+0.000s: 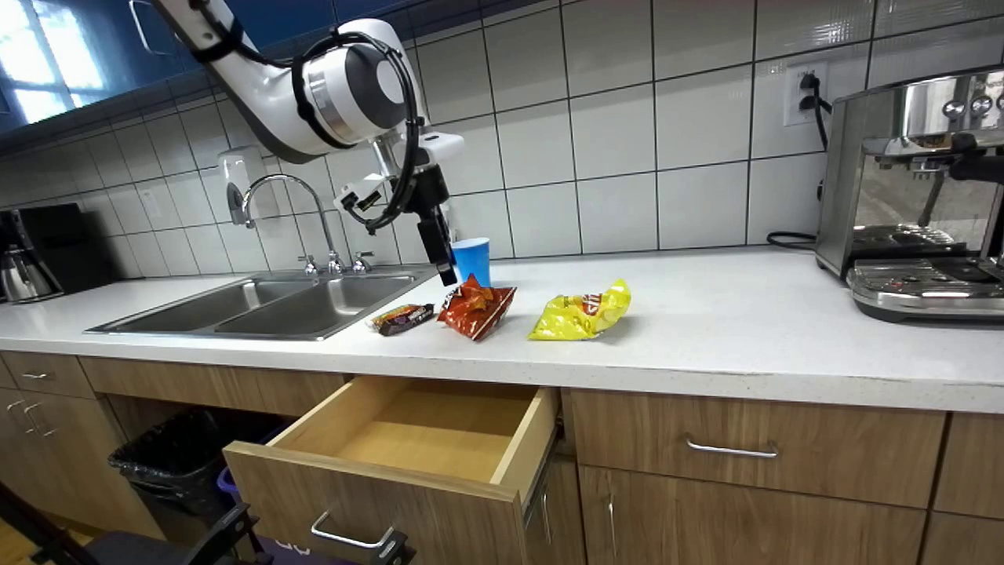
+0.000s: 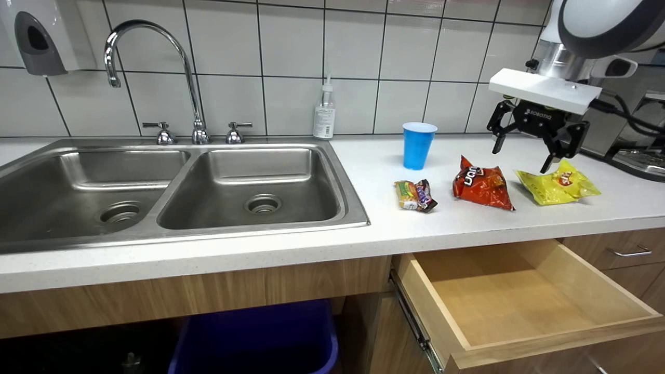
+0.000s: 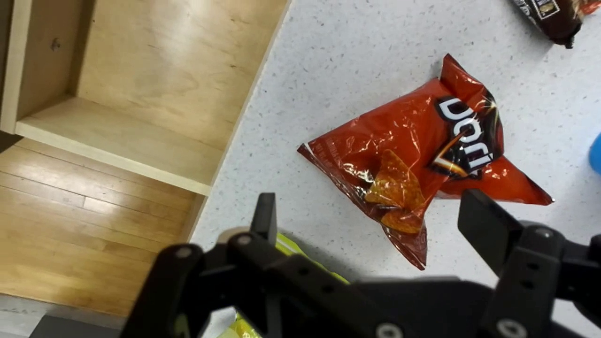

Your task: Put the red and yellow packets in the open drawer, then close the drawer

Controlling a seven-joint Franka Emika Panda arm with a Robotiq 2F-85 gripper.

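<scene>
Below the end effector [image 2: 520, 161], red packet [image 2: 483, 185]

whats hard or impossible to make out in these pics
Yellow packet: wrist view, mostly hidden behind the gripper.
Blue cup: wrist view, cut off by the right edge.
Open drawer's handle: in an exterior view, cut off by the bottom edge.
Bottle label: in an exterior view, print too small to read.
</scene>
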